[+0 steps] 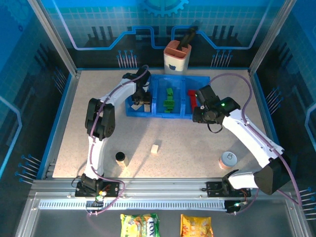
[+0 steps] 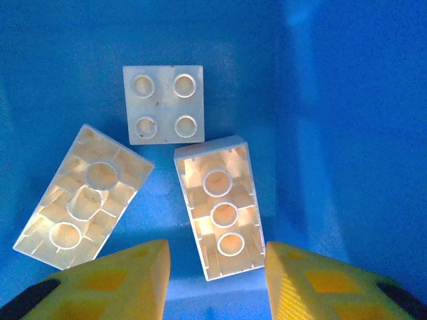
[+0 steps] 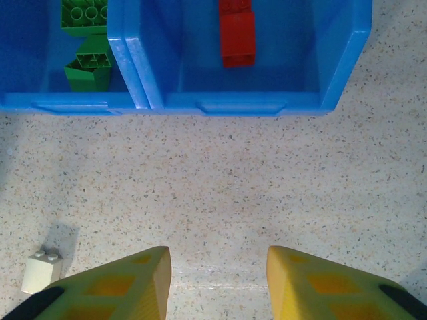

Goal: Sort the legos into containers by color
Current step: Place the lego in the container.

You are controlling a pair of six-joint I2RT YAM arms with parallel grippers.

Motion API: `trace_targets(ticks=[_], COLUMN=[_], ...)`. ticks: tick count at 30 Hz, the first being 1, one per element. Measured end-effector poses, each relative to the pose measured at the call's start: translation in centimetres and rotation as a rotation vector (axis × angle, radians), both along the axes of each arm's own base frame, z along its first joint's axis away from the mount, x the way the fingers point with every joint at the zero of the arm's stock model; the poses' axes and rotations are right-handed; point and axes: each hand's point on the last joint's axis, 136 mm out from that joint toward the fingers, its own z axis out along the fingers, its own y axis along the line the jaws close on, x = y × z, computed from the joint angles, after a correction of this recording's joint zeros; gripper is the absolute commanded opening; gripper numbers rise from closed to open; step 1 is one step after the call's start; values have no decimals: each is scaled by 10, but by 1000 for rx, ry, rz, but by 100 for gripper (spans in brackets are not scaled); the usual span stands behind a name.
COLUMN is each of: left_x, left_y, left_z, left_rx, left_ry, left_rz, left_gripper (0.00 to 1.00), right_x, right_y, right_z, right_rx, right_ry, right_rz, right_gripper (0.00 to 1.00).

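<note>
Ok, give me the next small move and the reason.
Probably slide the right gripper left and toward the arm bases, over the cream brick. Its fingers are open and empty above bare table, that brick is the one loose lego in sight, and the left gripper hangs open over three sorted bricks in the tray.

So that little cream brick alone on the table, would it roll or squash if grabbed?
Probably neither. The cream brick looks boxy and flat-faced, so a push should slide it, not roll it. It seems hard plastic, so likely stiff; the upturned white bricks in the tray are hollow, so it is probably light.
</note>
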Motion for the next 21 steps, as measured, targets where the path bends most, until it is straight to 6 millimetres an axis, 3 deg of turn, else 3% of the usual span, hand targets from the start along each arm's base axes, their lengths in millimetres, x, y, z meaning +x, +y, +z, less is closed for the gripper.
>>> trace_targets(ticks=[9, 14, 21], left_x=[-17, -48, -98], left_y=[4, 5, -9], left_z=[39, 51, 44], left_rx=[-24, -35, -38], left_ry=[-51, -44, -6], left_rz=[4, 11, -7], left_gripper=[43, 43, 43], right_x=[-1, -1, 0], right_y=[2, 4, 8], right_z=[0, 0, -4], right_rx=[-4, -4, -6], right_ry=[-3, -3, 5], right_rz=[5, 11, 20], right_gripper=[43, 43, 43])
